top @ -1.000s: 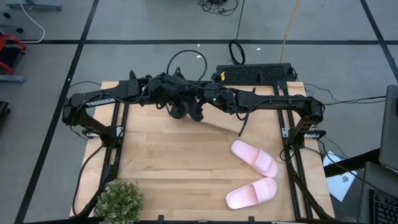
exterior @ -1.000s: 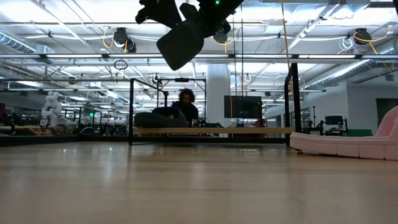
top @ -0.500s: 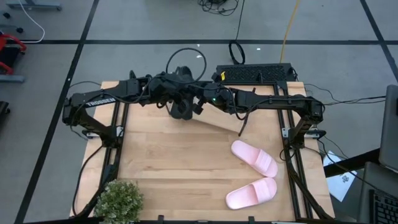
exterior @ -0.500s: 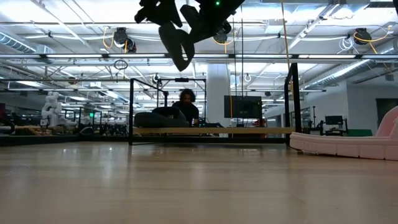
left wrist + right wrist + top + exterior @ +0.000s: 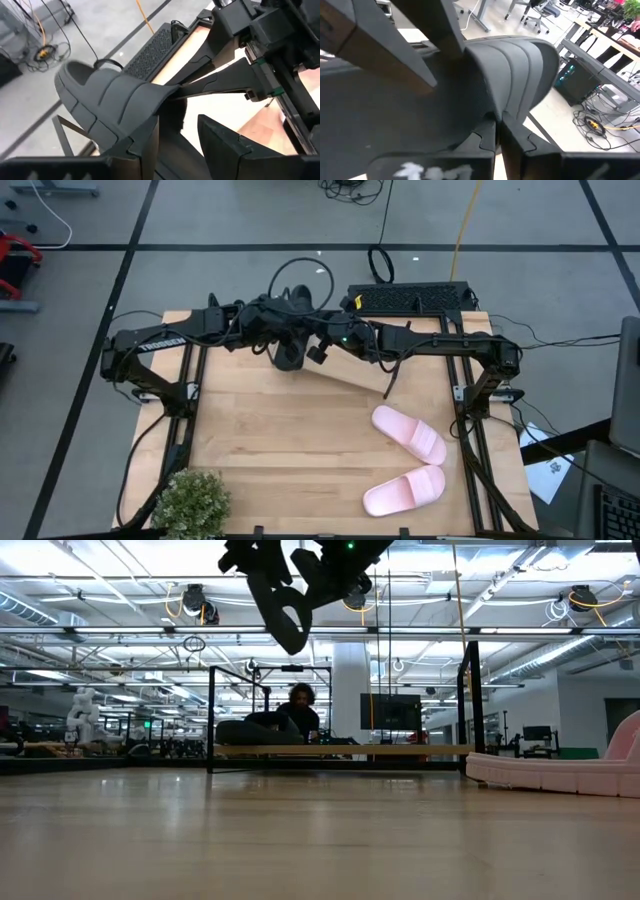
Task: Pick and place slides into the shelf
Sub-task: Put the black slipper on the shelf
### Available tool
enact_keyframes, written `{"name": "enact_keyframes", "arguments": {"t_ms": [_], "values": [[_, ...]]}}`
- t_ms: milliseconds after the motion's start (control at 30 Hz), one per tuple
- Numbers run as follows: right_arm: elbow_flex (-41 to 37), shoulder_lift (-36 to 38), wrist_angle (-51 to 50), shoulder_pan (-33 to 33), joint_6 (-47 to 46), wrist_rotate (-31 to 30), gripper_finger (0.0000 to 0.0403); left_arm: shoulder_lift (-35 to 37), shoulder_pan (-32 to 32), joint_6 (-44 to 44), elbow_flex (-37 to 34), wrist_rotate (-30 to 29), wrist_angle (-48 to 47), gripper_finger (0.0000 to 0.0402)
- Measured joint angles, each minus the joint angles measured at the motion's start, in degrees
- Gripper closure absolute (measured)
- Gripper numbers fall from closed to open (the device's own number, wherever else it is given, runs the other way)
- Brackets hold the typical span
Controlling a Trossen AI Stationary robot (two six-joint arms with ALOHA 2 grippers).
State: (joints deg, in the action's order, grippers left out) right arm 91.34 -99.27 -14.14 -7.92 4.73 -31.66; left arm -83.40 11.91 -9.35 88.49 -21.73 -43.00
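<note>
Both arms meet high over the table's far middle. A black slide (image 5: 288, 355) (image 5: 283, 605) hangs there, clear of the table. My right gripper (image 5: 312, 345) (image 5: 498, 127) is shut on it. My left gripper (image 5: 278, 340) (image 5: 180, 132) stands beside it, its fingers apart by the sole. Two pink slides (image 5: 410, 433) (image 5: 404, 490) lie sole-down on the table's right half. The shelf (image 5: 400, 750) stands at the far side with a dark low shape (image 5: 250, 730) on its left end. My right gripper pinches the free edge of the black slide's ridged strap (image 5: 506, 112) between its two fingers. It comes from the table's right, slanting a little downward. The slide hangs below the fingers, edge-on in the low view, clear of table and shelf. My left gripper: whether its fingers (image 5: 150, 145) touch the sole I cannot tell.
A potted plant (image 5: 190, 502) stands at the table's near left corner. A black grille box (image 5: 410, 297) lies beyond the far edge. A person (image 5: 300, 700) sits behind the table. Bare wood lies across the table's middle and left.
The black slide has turned in the air. A second ago it showed its broad sole in the low view; now it hangs edge-on. Both arms have kept their places.
</note>
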Motion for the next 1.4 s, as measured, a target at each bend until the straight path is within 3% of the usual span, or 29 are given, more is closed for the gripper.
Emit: {"name": "enact_keyframes", "arguments": {"t_ms": [767,1133,1400], "values": [[-0.01,0.03,-1.45,-1.07,-0.17,1.06,0.0403,0.09,-1.06,8.18,0.00,-7.92,3.85,0.0254],[-0.01,0.03,-0.23,-1.07,-0.83,1.40,0.0403,0.09,-3.62,2.10,0.00,-6.07,2.90,0.0254],[-0.12,-2.06,6.30,-1.09,1.97,-4.52,0.0403,1.66,-4.95,-2.90,0.00,-5.19,-0.87,0.0254]]}}
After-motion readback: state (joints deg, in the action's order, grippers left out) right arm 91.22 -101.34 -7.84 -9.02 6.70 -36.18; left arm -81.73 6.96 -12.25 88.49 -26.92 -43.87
